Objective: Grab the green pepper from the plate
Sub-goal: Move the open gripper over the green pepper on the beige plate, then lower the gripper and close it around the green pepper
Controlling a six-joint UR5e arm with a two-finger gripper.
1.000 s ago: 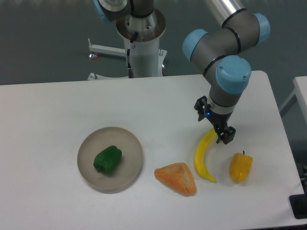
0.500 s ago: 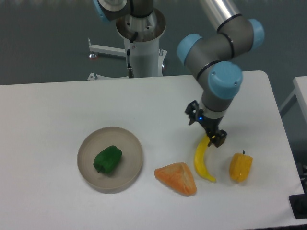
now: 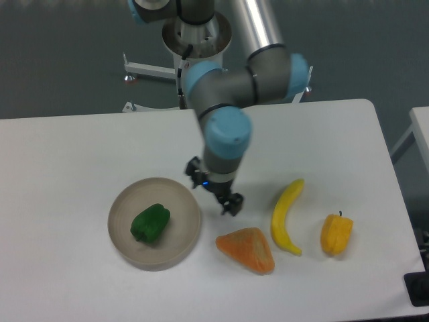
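The green pepper [image 3: 150, 223] lies in the middle of the round beige-grey plate [image 3: 181, 242] at the front left of the white table. My gripper [image 3: 214, 196] hangs just right of the plate's rim, above the table, about a pepper's width from the pepper. Its two dark fingers stand apart and hold nothing.
An orange wedge-shaped item [image 3: 247, 249] lies just below and right of the gripper. A yellow banana [image 3: 286, 216] and a yellow-orange pepper with a stem [image 3: 336, 233] lie further right. The robot's base [image 3: 198, 60] stands at the table's far edge.
The arm has swung left from above the banana's top end to just right of the plate. The objects on the table have not moved.
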